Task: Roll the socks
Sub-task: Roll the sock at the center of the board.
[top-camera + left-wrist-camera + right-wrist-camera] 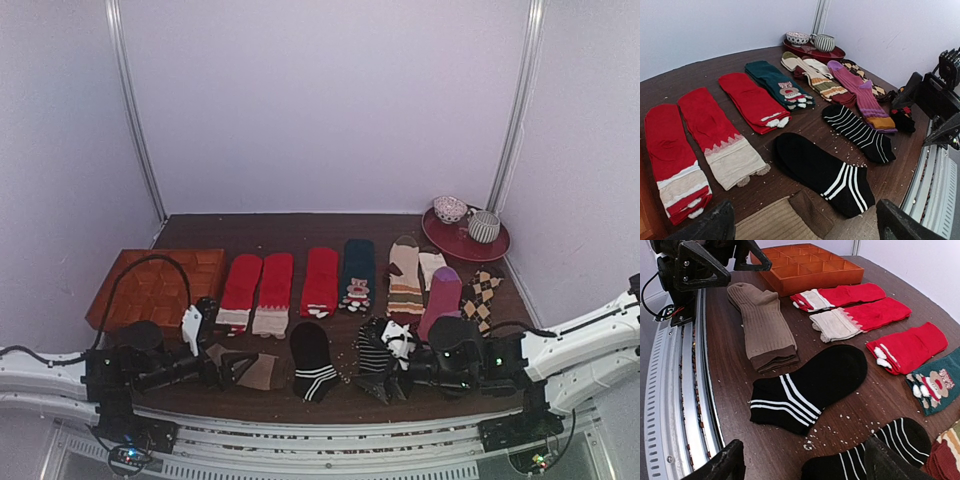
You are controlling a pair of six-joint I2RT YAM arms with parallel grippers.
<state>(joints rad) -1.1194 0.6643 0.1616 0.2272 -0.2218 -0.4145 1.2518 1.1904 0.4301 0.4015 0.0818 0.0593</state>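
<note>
We see the banded black sock [822, 172] lying flat near the front edge of the counter [700, 75], between the two arms. The thinly striped black sock [857, 131] lies just beside it, on its right. The tan sock [764, 325] lies by the left jaws. Red socks [705, 125] and other socks lie in a row behind. Crumbs dot the wood. The left jaws and right jaws both stand wide apart, holding nothing.

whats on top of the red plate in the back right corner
A patterned bowl and a striped cup stand side by side on the red plate. Whether either holds anything is too small to tell, and the plate surface beneath them is covered.
</note>
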